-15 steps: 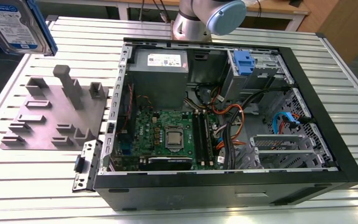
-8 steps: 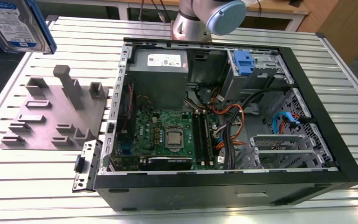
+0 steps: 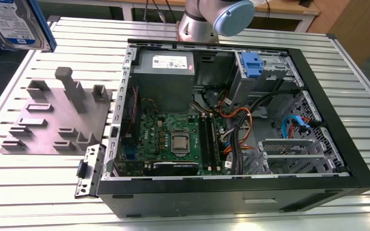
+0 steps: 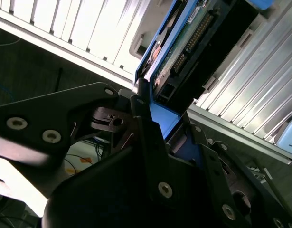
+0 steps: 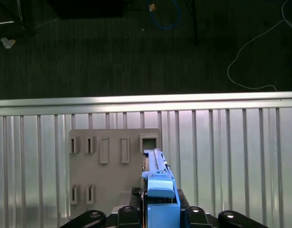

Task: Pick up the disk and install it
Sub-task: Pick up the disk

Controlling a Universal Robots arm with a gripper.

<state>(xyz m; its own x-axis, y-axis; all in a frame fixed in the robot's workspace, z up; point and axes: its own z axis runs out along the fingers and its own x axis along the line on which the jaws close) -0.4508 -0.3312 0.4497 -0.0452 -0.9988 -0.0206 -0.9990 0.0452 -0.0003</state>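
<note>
The disk, a silver-grey drive with a white-and-blue label in a blue carrier frame, hangs high over the table's far corner on the exterior view's left, above the grey fixture plate. In the second wrist view my gripper is shut on the disk, its black fingers clamping the blue frame, with the green circuit-board underside showing. In the first wrist view the disk stands edge-on in my gripper, over the plate far below.
An open computer case lies on the slatted metal table, with motherboard, power supply, cables, a blue-fronted drive bay and a metal cage. Upright posts rise from the plate. The arm's base stands behind the case.
</note>
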